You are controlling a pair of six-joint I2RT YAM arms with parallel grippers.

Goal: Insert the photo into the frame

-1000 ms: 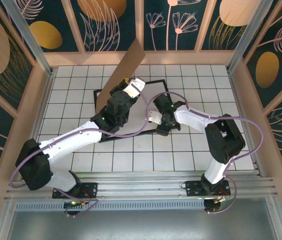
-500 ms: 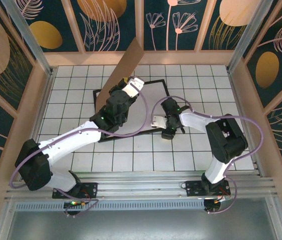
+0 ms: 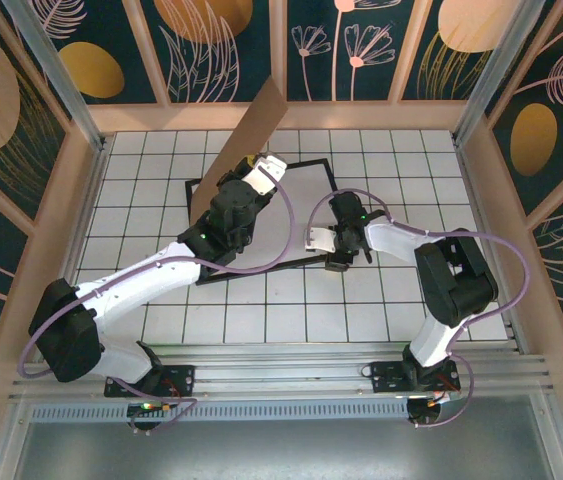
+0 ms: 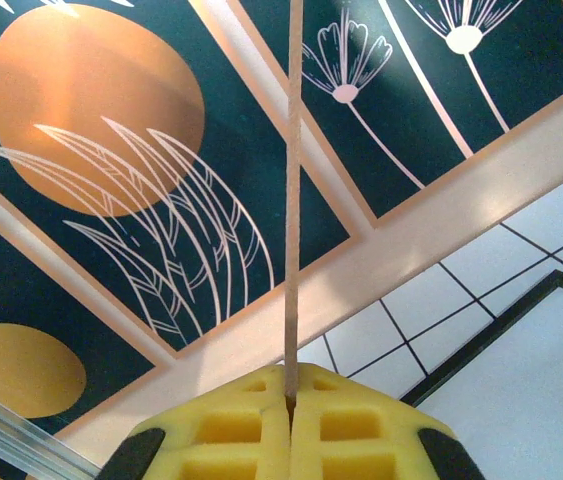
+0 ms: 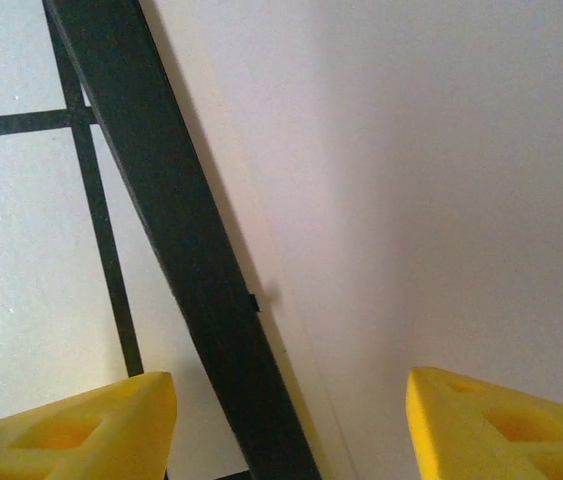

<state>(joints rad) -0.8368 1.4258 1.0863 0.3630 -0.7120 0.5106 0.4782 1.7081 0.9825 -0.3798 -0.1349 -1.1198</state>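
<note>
The frame (image 3: 306, 163), with its narrow black rim, lies flat on the white tiles. A plain pale sheet (image 5: 421, 190) lies inside it. The landscape photo is out of view. My left gripper (image 3: 257, 166) is shut on the lower edge of a brown backing board (image 3: 246, 140) and holds it upright over the frame's far left part. In the left wrist view the board (image 4: 292, 190) rises edge-on from the shut yellow fingers (image 4: 231, 430). My right gripper (image 5: 286, 430) hangs open, low over the frame's front rim, near its right corner, with one fingertip on each side of the rim.
Wooden walls with dark floral panels (image 3: 211, 45) close in the tiled table (image 3: 261, 320) at the back and sides. The near tiles lie bare between the arm bases. A purple cable (image 3: 296, 225) loops over the frame between the two arms.
My right gripper has slid right, from over the frame's inside to its front rim, near the right corner. The left arm and the board have stayed still.
</note>
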